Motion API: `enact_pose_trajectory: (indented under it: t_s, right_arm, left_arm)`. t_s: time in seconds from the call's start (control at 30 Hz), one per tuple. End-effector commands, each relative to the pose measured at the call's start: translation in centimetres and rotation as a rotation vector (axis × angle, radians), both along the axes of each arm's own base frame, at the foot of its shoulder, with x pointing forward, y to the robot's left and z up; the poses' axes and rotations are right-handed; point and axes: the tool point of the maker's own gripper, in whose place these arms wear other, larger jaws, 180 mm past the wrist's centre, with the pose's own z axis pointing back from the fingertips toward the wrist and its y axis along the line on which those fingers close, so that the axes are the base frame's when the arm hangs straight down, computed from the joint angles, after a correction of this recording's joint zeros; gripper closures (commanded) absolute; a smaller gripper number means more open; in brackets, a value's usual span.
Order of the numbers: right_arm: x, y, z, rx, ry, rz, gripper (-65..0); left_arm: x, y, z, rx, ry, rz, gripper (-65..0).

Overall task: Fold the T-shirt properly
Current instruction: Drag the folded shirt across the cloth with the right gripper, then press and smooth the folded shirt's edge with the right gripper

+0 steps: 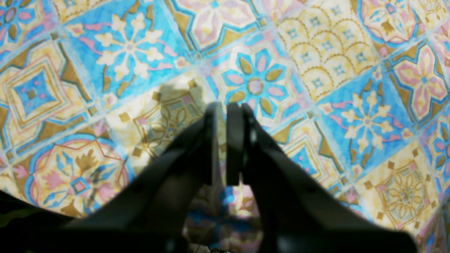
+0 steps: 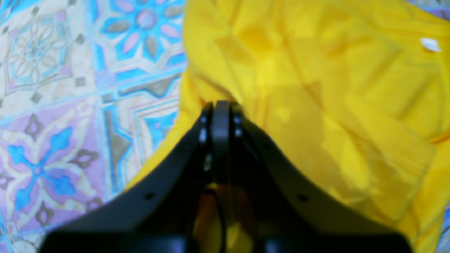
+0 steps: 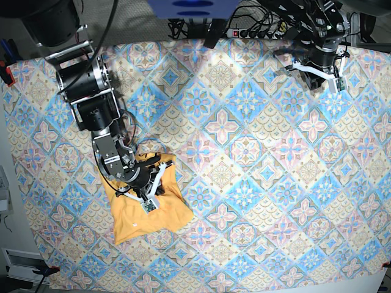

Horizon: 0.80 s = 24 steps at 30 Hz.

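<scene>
The T-shirt (image 3: 146,210) lies bunched in a rumpled heap at the near-left part of the tabletop (image 3: 256,152) in the base view, on the patterned tablecloth (image 1: 316,52). The right hand (image 2: 220,105) is clenched at the garment's edge, apparently pinching a fold of fabric. The left hand (image 1: 226,109) is nearly clenched, grasping nothing, well apart over bare cloth. Recommendation: draw the pinched edge outward, low and slow, to flatten the heap before folding.

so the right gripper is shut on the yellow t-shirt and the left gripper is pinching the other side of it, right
Not quite. The right gripper is shut on the T-shirt, but the left gripper holds nothing: the left wrist view shows only the tablecloth beneath it, and the base view shows that arm far from the shirt.
</scene>
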Motion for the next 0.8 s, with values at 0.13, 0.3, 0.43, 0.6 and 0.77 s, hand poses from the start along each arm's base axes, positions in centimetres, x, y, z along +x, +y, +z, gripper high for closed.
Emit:
enact_pose_trajectory:
  t_s: [0.13,0.3,0.43,0.6,0.77]
  right_arm:
    - [1.9,-1.2,2.0,0.001,-0.059,-0.023,-1.1]
    - [1.9,-0.3,2.8,-0.004,-0.073,-0.001,-0.8]
    - [0.2,1.5,2.9,0.014,-0.084,0.033,-0.8]
    - [0.6,2.9,5.6,0.019,-0.142,0.064,-0.7]
    - [0.8,2.4,5.3,0.014,-0.135,0.055,-0.7]
  left_arm:
    - [0.2,0.3,0.7,0.011,-0.028,0.001,-3.9]
    - [0.2,0.3,0.7,0.011,-0.028,0.001,-3.9]
    - [0.2,0.3,0.7,0.011,-0.028,0.001,-3.9]
    - [0.2,0.3,0.7,0.011,-0.027,0.003,-3.9]
    - [0.3,0.3,0.7,0.01,-0.028,0.002,-3.9]
